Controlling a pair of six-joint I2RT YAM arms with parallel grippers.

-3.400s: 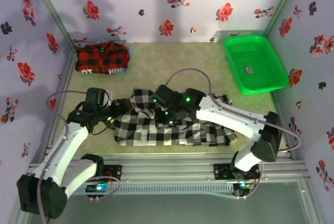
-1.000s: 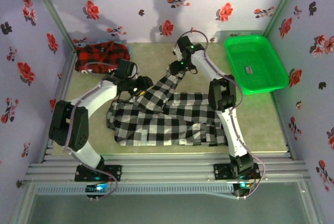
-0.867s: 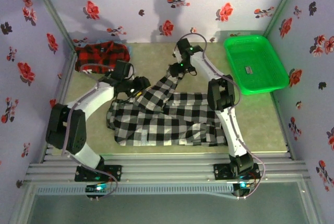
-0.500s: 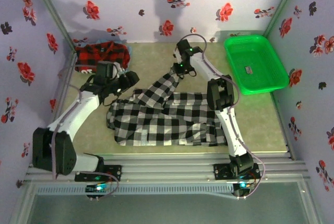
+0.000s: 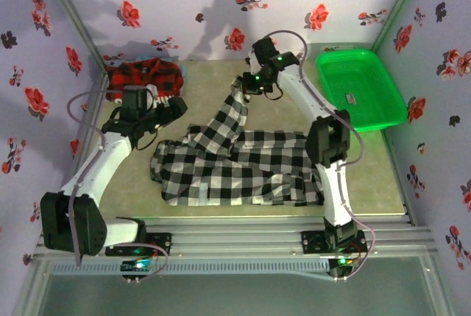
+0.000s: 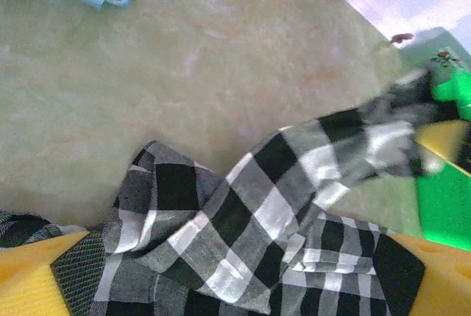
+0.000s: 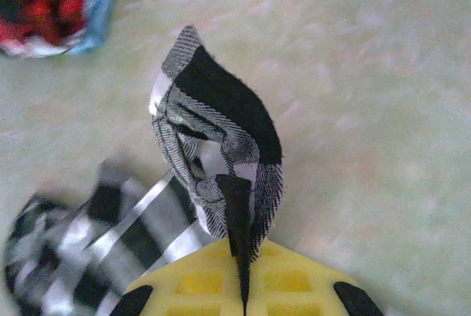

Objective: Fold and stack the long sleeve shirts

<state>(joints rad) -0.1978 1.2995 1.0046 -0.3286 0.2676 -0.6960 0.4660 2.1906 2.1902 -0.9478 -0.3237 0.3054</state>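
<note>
Top external: right arm [image 5: 307,93] outstretched, pinching checked shirt [image 5: 235,167].

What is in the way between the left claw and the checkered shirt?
Nothing visible is. The open left gripper hangs close by the checked shirt, with no object between them. The right gripper pinches its sleeve.

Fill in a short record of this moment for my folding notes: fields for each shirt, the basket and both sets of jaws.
checked shirt: spread on the table, centre front, rumpled
sleeve: raised toward the back, its end pinched
right jaws: shut on the sleeve's end
left jaws: open over the checked shirt's left part, gripping nothing
red plaid shirt: lying at the back left, apart from the checked one
green basket: back right, no shirt in it
stack: begun, red plaid shirt on top
</note>
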